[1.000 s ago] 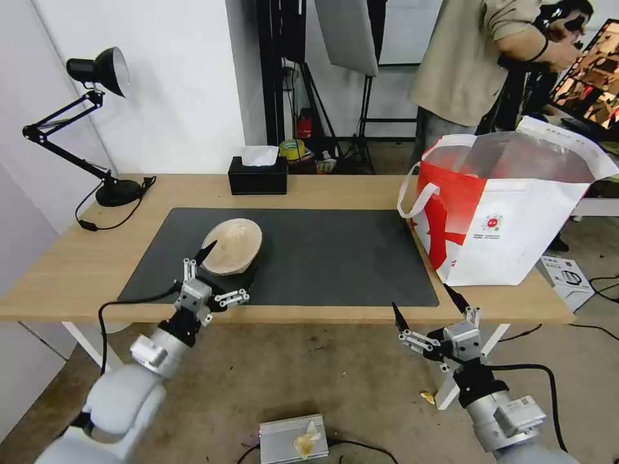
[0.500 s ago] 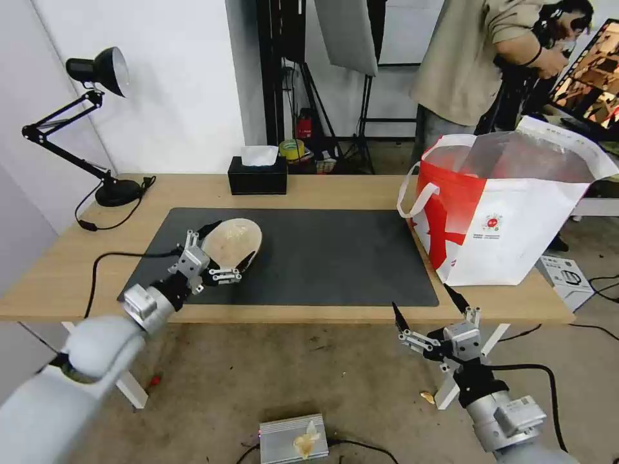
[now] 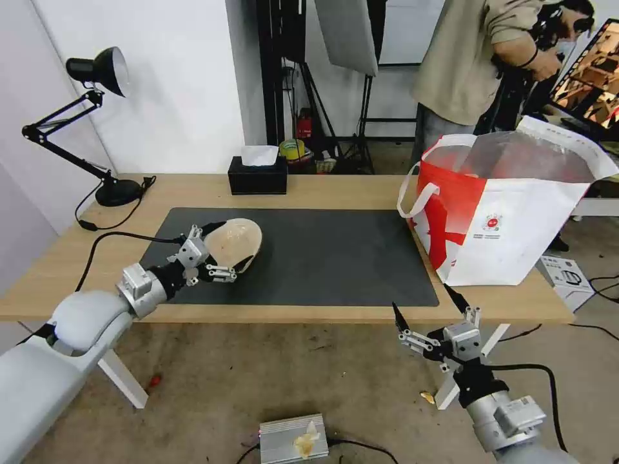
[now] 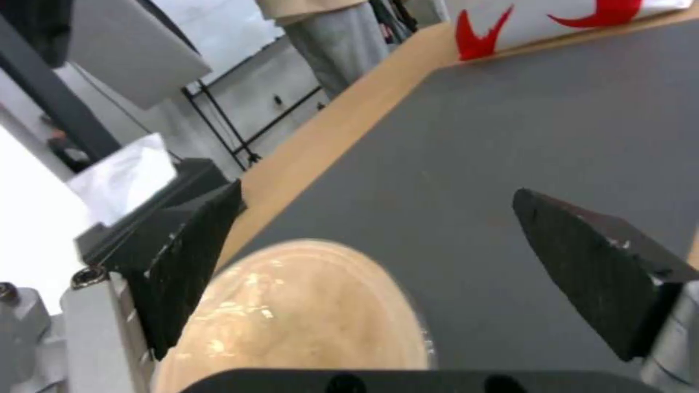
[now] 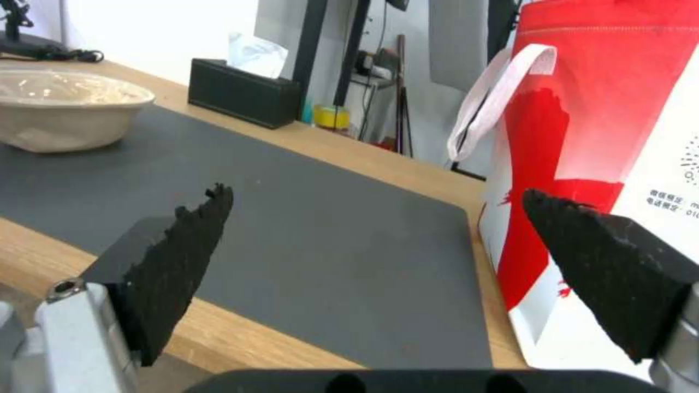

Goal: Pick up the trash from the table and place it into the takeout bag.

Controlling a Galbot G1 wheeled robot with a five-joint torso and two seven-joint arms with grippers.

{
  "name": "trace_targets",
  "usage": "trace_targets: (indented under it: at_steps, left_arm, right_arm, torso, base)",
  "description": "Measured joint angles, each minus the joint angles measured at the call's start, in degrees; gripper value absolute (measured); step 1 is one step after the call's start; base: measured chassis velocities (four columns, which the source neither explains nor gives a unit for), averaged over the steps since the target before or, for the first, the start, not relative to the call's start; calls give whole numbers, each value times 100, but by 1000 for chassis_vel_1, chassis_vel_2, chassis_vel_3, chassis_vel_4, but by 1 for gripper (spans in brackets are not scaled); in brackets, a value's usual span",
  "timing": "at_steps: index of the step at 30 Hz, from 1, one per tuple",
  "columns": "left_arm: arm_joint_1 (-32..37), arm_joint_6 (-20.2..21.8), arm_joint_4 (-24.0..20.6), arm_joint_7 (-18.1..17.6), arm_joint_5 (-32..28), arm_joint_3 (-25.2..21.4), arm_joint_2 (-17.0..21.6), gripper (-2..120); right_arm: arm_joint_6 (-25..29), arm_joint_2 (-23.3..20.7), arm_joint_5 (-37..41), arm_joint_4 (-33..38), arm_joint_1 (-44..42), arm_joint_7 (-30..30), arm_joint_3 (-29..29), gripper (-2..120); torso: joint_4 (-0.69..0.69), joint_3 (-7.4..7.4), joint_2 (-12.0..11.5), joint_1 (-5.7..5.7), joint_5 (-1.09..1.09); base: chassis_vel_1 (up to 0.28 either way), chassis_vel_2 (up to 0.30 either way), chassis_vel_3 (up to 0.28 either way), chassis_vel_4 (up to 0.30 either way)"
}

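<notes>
Left hand [image 3: 222,252], released, is hovering above the beige bowl [image 3: 233,243]; pickup step; lining up and lowering is needed next. Right hand [image 3: 431,309] is idling released.

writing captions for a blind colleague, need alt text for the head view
The left gripper, fingers open, hovers above a beige shallow bowl on the table's dark grey mat. The takeout bag stands at the table's right end; the right gripper waits open below the front edge.

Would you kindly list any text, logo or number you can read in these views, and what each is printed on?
Takeout bag: small round red logo with print beneath, too small to read.
Takeout bag, right wrist view: two lines of small print, blurred; unreadable.
Cardboard box on the floor: dark marking, illegible.
</notes>
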Motion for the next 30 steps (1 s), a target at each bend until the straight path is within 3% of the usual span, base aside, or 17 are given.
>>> trace_targets:
  at_steps: [15, 30]
  left_arm:
    - [-312, 10, 378, 243, 524, 465, -271, 100]
    - [-341, -6, 658, 187, 1333, 444, -526, 100]
  right_arm:
    - [0, 0, 0, 0, 0, 0, 0, 100]
    - [0, 0, 0, 0, 0, 0, 0, 100]
  torso:
    - [-1, 0, 0, 0, 0]
    - [0, 0, 0, 0, 0]
  base:
    - [0, 0, 0, 0]
    - [0, 0, 0, 0]
